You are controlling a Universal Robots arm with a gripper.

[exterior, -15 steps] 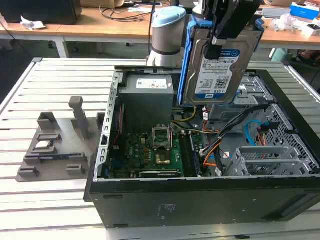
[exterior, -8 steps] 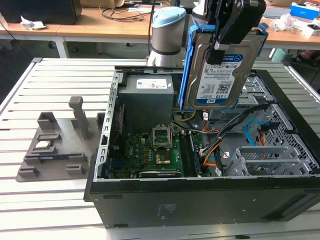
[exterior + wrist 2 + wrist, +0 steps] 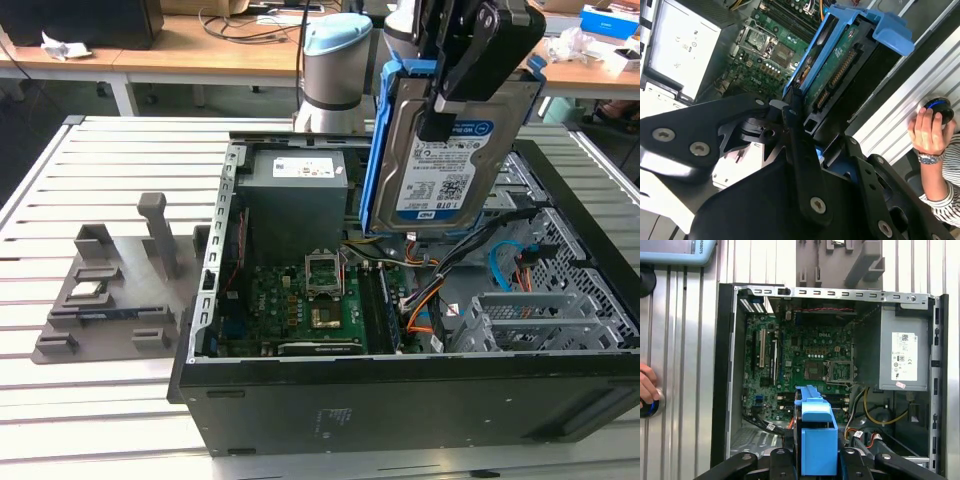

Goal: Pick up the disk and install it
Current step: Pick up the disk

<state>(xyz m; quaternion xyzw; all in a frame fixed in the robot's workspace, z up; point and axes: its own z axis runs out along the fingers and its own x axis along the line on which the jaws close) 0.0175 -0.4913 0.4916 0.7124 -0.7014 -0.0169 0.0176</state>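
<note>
Bright light glares off the slatted table (image 3: 920,80), leaving the computer case (image 3: 400,400) dim.

The disk (image 3: 445,185) aloft.
Silver drive in blue bracket, label facing the exterior view, stood near upright above the open case (image 3: 400,400).

The disk (image 3: 445,150) wears a white-and-blue label (image 3: 440,185) with barcodes and fine print, its lines too small to make out. The grey power supply (image 3: 890,340) carries a white sticker (image 3: 904,357) of tiny text and approval marks in the first wrist view; none of it is legible.
</note>
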